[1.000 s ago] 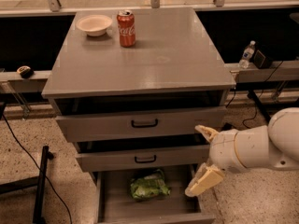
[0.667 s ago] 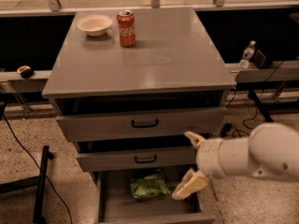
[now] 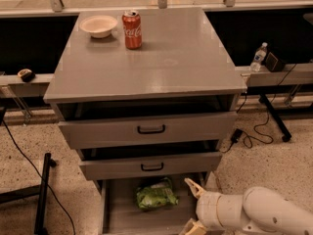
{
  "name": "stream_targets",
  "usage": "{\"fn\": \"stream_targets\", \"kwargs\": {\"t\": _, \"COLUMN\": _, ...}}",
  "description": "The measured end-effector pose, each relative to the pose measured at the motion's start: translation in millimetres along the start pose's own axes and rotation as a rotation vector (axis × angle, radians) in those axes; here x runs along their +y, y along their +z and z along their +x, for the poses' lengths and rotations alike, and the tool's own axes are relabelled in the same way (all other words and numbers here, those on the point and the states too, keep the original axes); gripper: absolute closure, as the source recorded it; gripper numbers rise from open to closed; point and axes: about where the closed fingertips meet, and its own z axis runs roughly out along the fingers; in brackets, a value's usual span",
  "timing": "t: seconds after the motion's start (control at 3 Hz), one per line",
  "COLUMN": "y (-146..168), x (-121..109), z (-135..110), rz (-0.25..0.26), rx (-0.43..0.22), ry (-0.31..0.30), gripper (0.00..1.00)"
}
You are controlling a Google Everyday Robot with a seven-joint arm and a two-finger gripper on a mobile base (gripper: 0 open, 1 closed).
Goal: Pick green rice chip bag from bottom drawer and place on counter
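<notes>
The green rice chip bag lies crinkled in the open bottom drawer, near its back under the middle drawer front. My gripper is at the drawer's right side, just right of the bag and apart from it. Its two cream fingers are spread open, one fingertip up near the drawer's right wall and the other at the frame's bottom edge. It holds nothing. The white arm reaches in from the lower right. The counter is the grey cabinet top above.
A red cola can and a white bowl stand at the counter's back left. The top and middle drawers stick out slightly. A water bottle stands on a ledge at right; cables and stand legs lie on the floor.
My gripper and arm have moved down and left, from beside the middle drawer to the bottom drawer's right side near the bag. The bag has not moved.
</notes>
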Motion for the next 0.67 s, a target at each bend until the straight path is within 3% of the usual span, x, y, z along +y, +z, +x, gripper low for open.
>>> {"fn": "stream_targets", "kwargs": {"t": 0.33, "y": 2, "x": 3, "z": -2, "rz": -0.009, "rx": 0.001, "ry": 0.004, "gripper": 0.0}}
{"fn": "stream_targets", "kwargs": {"t": 0.67, "y": 18, "x": -46, "z": 22, "rz": 0.074, "rx": 0.029, "ry": -0.052, "gripper": 0.0}}
